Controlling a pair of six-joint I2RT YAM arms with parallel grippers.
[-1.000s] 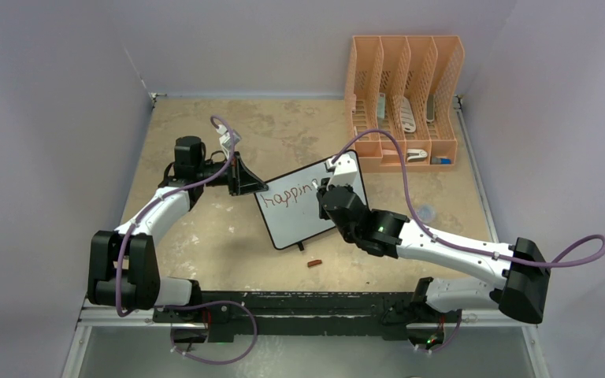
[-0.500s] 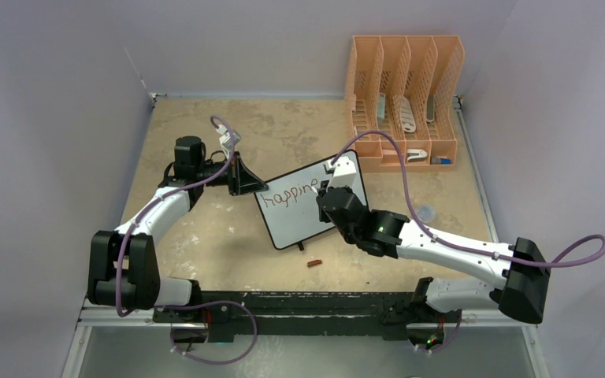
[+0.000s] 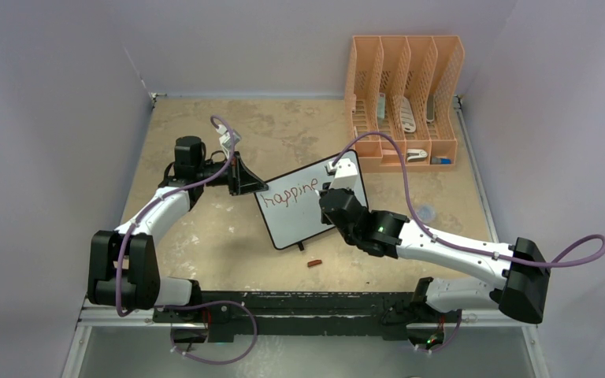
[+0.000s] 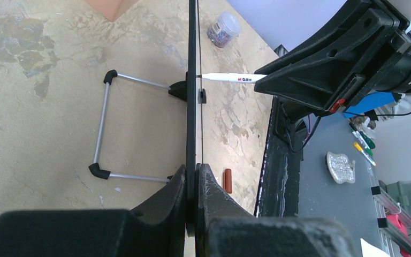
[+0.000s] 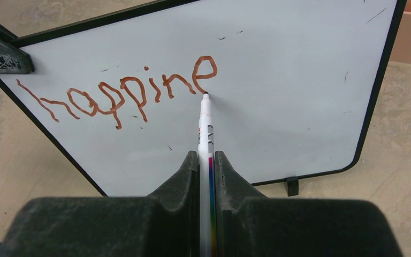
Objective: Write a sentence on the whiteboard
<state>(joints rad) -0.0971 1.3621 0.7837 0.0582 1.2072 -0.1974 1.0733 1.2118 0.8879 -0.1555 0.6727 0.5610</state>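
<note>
The whiteboard [image 3: 299,220] stands tilted at mid table, and the left wrist view shows it edge-on [image 4: 192,80]. My left gripper [image 3: 254,187] is shut on its left edge [image 4: 192,170]. My right gripper [image 3: 329,194] is shut on a white marker [image 5: 205,128], whose tip touches the board just below the last letter. The sentence [image 5: 123,91] is red-brown lettering in one line that reads "happine". The marker also shows in the left wrist view [image 4: 230,78], meeting the board's face.
An orange file organizer [image 3: 406,87] stands at the back right. A red-brown marker cap [image 3: 314,263] lies in front of the board. A small clear jar [image 4: 223,29] sits right of the board. The board's wire stand [image 4: 104,128] rests behind it.
The lettering has grown from "happin" to "happine". My right gripper with the marker shifted slightly down the board. The left arm has not moved.
</note>
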